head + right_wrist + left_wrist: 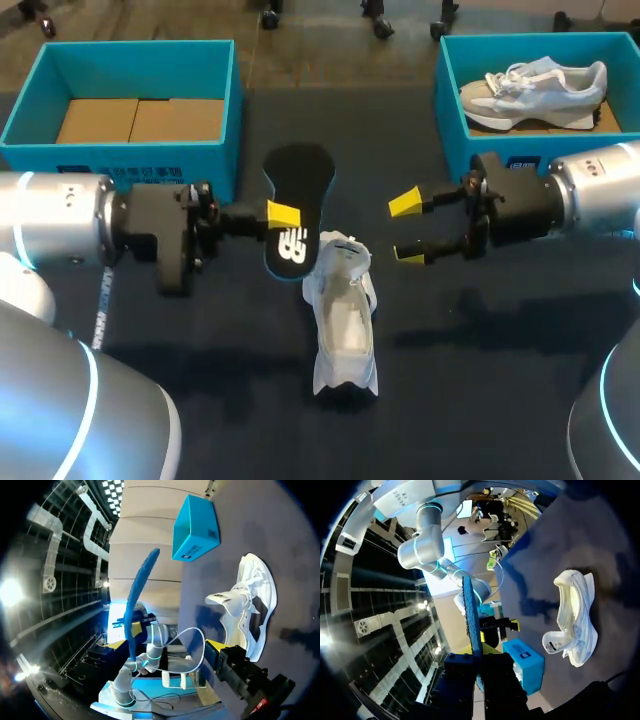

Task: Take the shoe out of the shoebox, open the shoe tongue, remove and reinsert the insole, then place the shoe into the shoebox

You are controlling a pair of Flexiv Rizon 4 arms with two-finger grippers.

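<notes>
The left gripper (283,213) is clamped on the insole (298,205), gripping it near the end that carries the white logo. It holds the insole up off the table (470,400), black face up, with the other end pointing toward the far edge. In the left wrist view the insole stands edge-on between the fingers, showing its blue rim. The white shoe (345,320) sits on its sole in the middle of the table, opening upward and tongue folded out. The held end of the insole is just above and beside the shoe's tongue end. The right gripper (408,228) hovers to the right of the insole, apart from the shoe, with its fingers spread wide and nothing between them. At the far left corner stands a blue box (120,150) lined with cardboard (140,120). At the far right is a second blue box (450,110) with a grey-and-white shoe (535,88) lying inside it.
</notes>
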